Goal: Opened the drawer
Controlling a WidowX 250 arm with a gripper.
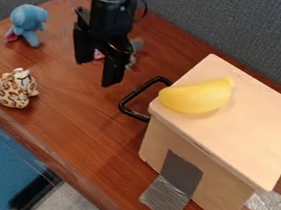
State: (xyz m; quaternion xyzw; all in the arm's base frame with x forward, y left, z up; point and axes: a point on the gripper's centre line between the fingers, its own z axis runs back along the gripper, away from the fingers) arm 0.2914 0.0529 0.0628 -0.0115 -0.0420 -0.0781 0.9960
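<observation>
Holding fingers [113, 72] spread above the worktop [78, 112], left of the wooden drawer box [255, 124] at right, and probably needing to hook its rigid black handle [138, 92] mid-length, pulling steadily left against slight drag.

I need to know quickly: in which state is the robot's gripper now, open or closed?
Gripper: open, its fingers apart, not gripping the black handle.
</observation>
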